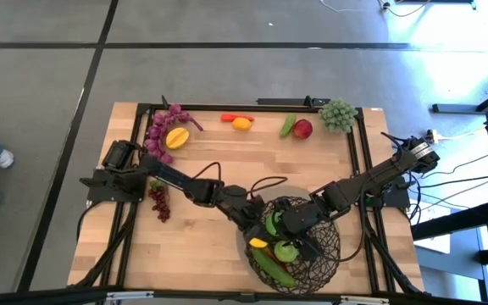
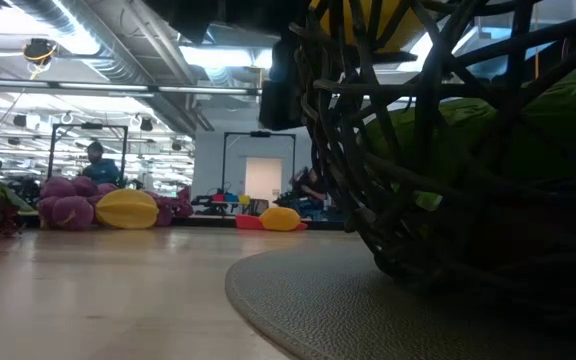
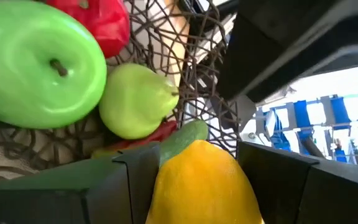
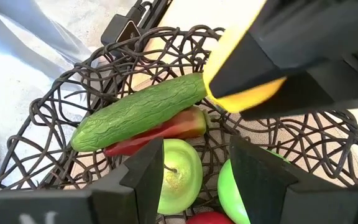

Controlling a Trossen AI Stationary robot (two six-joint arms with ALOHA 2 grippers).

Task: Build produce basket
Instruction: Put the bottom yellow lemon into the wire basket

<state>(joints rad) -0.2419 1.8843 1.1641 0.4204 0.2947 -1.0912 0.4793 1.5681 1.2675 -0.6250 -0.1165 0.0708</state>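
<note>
The dark woven basket stands at the table's near edge on a round mat. In it lie a cucumber, a red chili, a green apple, a pale green fruit and a red fruit. My left gripper is over the basket's left side, shut on a yellow lemon. My right gripper is part open high above the basket, over the pale green fruit and the green apple; it also shows in the high view. My left gripper pinches the lemon by its two opposite sides between its two fingers. The fingers slant down from the table's left. The lemon is held above the cucumber's end, inside the basket's rim; whether it touches the cucumber I cannot tell.
Along the far edge lie purple grapes, a yellow fruit, a red chili with an orange piece, a green piece beside a red apple and green grapes. Red grapes lie at the left.
</note>
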